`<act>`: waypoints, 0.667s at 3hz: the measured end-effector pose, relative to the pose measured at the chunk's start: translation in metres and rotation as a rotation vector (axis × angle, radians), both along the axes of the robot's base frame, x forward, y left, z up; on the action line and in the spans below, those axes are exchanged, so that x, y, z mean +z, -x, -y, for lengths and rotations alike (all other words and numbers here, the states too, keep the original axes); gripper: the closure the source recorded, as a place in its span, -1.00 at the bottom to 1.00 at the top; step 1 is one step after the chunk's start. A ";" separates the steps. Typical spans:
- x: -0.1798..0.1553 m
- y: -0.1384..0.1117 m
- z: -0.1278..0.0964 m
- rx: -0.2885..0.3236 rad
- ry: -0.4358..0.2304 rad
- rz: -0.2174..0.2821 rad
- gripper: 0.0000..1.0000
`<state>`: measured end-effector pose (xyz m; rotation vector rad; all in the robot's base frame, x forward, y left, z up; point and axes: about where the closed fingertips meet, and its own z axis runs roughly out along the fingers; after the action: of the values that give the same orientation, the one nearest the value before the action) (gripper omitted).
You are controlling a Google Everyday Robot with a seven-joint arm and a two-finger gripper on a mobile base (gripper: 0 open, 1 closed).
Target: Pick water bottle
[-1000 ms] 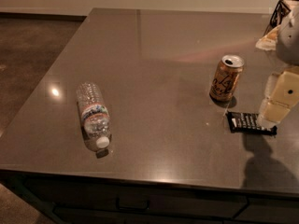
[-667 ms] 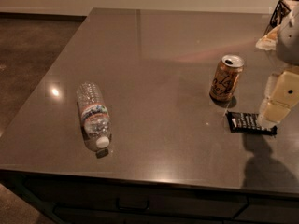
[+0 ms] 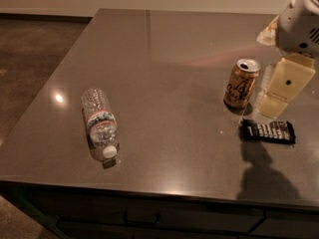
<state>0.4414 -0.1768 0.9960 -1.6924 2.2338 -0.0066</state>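
Note:
The water bottle (image 3: 100, 123) is a small clear ribbed bottle with a white cap and a red, white and blue label band. It lies on its side on the left part of the grey table (image 3: 164, 59), cap toward the front edge. My gripper (image 3: 274, 103) hangs at the far right, just right of the orange drink can (image 3: 241, 83), far from the bottle and holding nothing that I can see.
A flat black packet (image 3: 267, 131) lies on the table in front of the can, below my gripper. The table's left edge drops to a brown floor (image 3: 30, 49). The front edge runs above dark drawers (image 3: 142, 218).

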 end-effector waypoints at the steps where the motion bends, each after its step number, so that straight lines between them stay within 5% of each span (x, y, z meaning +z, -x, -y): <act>1: 0.009 -0.001 -0.033 -0.007 -0.018 -0.019 -1.00; 2: 0.017 -0.002 -0.066 -0.023 -0.053 -0.050 -1.00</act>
<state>0.4430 -0.1108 1.0125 -1.6561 2.2690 0.0902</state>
